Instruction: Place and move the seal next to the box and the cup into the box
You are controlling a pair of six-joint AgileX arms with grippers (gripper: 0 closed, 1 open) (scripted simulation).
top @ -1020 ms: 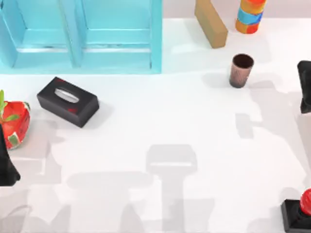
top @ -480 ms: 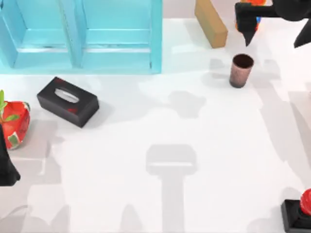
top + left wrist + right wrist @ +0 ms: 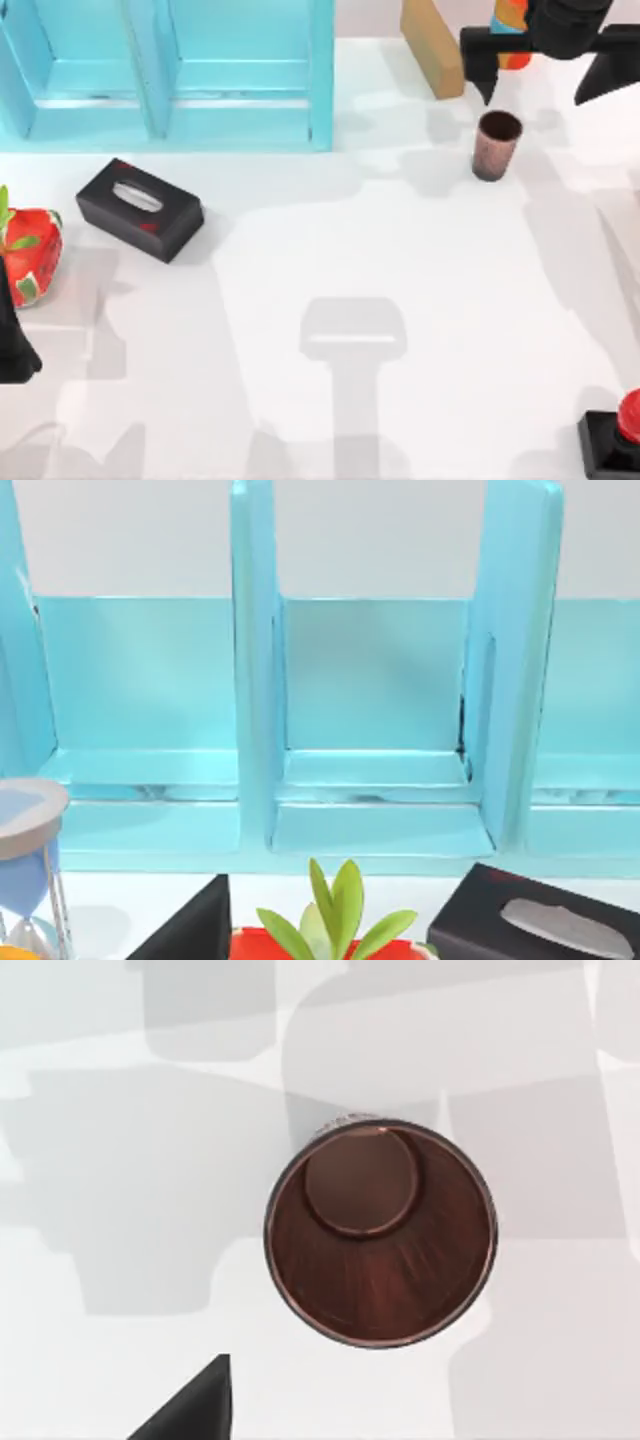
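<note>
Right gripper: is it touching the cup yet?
Apart. In the top view the right gripper, fingers open, sits beyond the cup with bare table between; the right wrist view shows the cup's rim untouched.

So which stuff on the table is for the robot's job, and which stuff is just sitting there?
For the job:
- cup, standing upright, right gripper open beside it
- seal, at the near right corner
- blue box, at the back left

Just lying about:
- black tissue box
- striped cylinder
- tan block
- red plant pot
- hourglass
</note>
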